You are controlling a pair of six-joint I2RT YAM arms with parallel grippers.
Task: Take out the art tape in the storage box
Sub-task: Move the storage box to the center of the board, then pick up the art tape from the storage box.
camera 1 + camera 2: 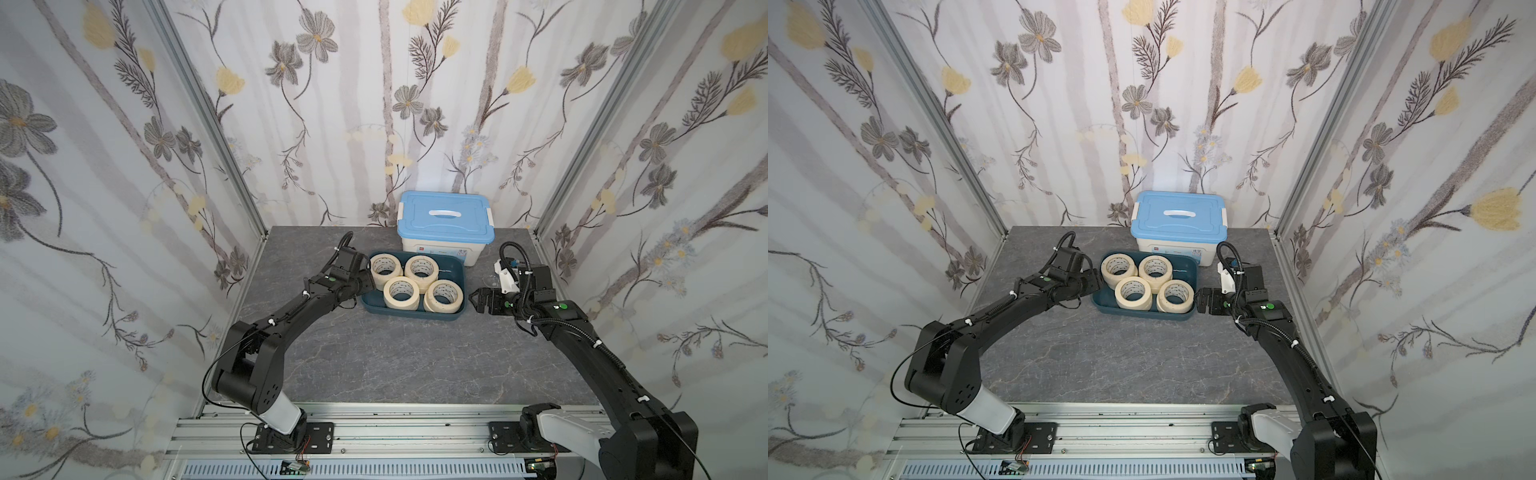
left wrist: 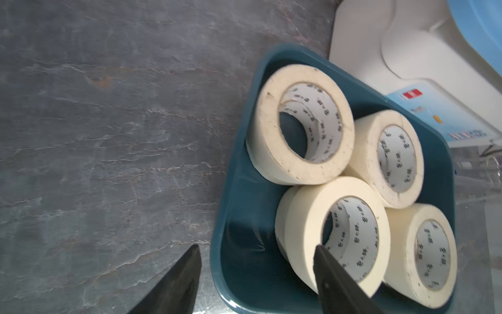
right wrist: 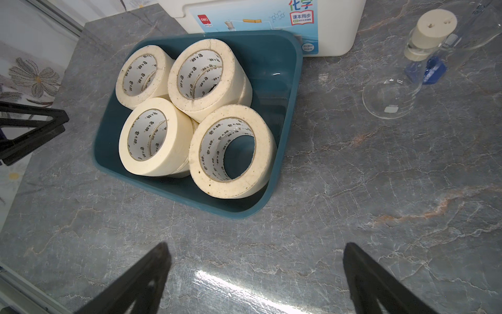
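White bin [image 1: 446,249] at the storage box's [image 1: 415,314] 12 o'clock, beaker [image 3: 389,98] at 3 o'clock. Jaws: left gripper [image 2: 256,246] spread astride the box wall; right gripper [image 3: 256,244] spread, empty.

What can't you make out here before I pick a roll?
- Lower tape rolls: all views, covered by the four upper rolls; count unclear.
- White bin: contents, all views, blue lid shut.
- Left hand: top views, mostly hidden behind its wrist; wrist view, finger overlaps a roll, contact unclear.
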